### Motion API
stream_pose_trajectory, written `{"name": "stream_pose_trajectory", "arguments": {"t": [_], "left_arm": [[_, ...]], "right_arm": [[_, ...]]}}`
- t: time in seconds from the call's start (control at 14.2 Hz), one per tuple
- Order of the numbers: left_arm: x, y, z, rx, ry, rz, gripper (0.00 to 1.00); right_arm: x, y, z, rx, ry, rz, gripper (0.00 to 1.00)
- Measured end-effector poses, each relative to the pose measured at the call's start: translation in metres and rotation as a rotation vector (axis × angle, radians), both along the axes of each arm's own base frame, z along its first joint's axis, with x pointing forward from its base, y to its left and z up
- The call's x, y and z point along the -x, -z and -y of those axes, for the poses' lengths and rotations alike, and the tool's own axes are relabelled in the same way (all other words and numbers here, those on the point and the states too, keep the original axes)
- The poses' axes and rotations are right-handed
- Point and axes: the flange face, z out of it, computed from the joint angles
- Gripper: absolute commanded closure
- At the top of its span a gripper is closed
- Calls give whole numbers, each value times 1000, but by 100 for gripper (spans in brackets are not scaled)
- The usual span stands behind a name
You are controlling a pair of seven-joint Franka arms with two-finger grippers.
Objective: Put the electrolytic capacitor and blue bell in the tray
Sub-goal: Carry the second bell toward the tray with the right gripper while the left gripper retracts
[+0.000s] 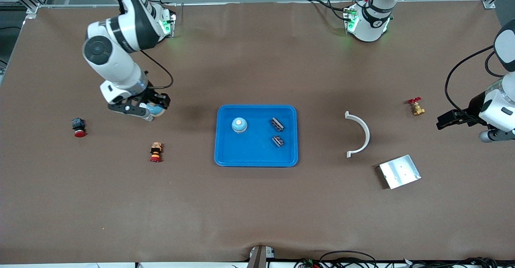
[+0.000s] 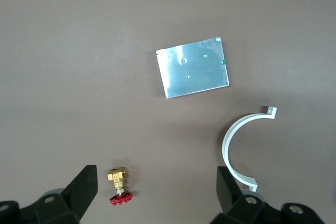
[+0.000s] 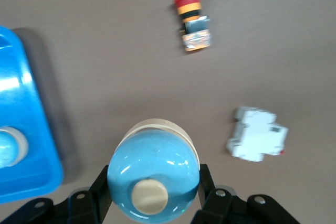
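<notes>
We hold a blue bell (image 3: 153, 171) clamped in the right tool (image 3: 152, 192) above the table (image 1: 257, 211), lifted to carry toward the blue tray (image 1: 225, 155), which already holds one bell (image 1: 239, 125). Our left tool (image 2: 155, 192) waits, fingers apart, over the brass valve (image 2: 118, 184).

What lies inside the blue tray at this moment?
The tray holds one blue bell and two small dark components, lying apart. Nothing there looks covered. A second blue bell is outside it, in the right gripper.

White arms with black joints, black cables, green base lights.
</notes>
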Motion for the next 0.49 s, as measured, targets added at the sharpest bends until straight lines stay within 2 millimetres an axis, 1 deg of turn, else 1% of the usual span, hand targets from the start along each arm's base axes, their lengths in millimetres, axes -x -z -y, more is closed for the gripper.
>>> {"name": "stream_pose_trajectory", "arguments": {"t": [0.14, 0.28, 0.49], "left_arm": [[2, -2, -1, -6, -12, 2, 0], [5, -5, 0, 10, -29, 7, 0], [11, -7, 2, 26, -49, 62, 0]], "right_arm": [[-9, 6, -38, 2, 40, 3, 100], [-23, 14, -74, 1, 82, 7, 100], [-44, 35, -119, 5, 141, 5, 100]]}}
